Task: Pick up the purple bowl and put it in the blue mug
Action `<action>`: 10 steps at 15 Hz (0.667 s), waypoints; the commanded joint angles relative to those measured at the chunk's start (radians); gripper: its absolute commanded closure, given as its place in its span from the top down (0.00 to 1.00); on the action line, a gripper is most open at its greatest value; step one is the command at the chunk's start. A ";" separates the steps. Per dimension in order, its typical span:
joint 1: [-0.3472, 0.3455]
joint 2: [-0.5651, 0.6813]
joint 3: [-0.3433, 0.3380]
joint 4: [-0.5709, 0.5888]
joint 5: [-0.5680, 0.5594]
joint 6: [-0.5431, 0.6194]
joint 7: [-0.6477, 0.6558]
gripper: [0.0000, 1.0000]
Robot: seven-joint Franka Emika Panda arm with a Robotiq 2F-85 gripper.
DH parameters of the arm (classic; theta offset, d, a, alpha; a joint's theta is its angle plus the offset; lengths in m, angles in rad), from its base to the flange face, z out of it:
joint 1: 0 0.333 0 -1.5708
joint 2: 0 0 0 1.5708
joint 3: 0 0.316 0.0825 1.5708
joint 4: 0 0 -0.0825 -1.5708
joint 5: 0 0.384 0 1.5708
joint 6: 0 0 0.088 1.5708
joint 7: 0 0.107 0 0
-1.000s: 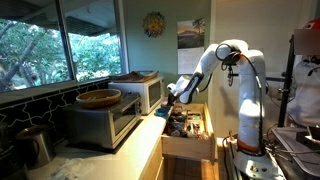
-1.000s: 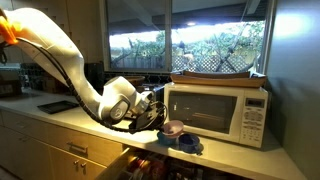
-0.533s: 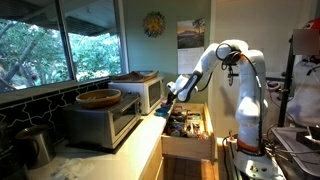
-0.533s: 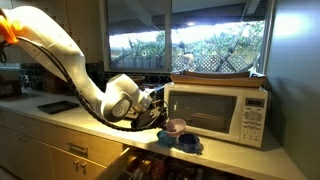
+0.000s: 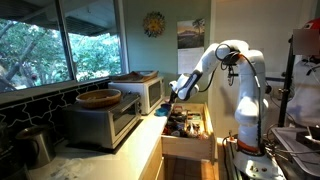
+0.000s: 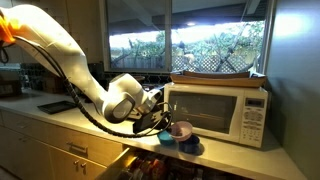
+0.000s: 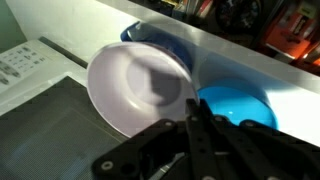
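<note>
A kitchen with broad windows [image 6: 200, 45] holds a pale desk [image 7: 290, 90] with a white microwave [image 6: 215, 108] standing on it; in front of the microwave the tool [image 7: 190, 112] has its fingers drawn narrow, pinching what looks like the near rim of the purple bowl [image 7: 135, 90], which hangs tilted just above the desk in an exterior view [image 6: 181, 129]. In the wrist view the blue mug [image 7: 240, 108] sits at 3 o'clock of the bowl, just beside it, its mouth up and empty. The bowl looks wider than the mug's mouth, so it may only perch on the rim and tip off, or knock the mug over if lowered off-centre; a one-sided rim pinch could also let the bowl swing or slip, and an open drawer [image 5: 188, 125] waits below the desk edge. Another blue object [image 7: 150, 35] at 12 o'clock is mostly hidden behind the bowl; the fingertips are blurred, and in the farther exterior view the bowl is hard to make out.
</note>
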 commanded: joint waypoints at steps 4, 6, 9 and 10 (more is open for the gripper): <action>-0.088 0.088 0.115 0.121 0.145 -0.043 -0.005 0.01; -0.116 0.116 0.161 0.165 0.175 -0.088 -0.019 0.01; -0.135 0.150 0.175 0.220 0.190 -0.160 -0.024 0.01; -0.143 0.154 0.175 0.230 0.193 -0.176 -0.025 0.01</action>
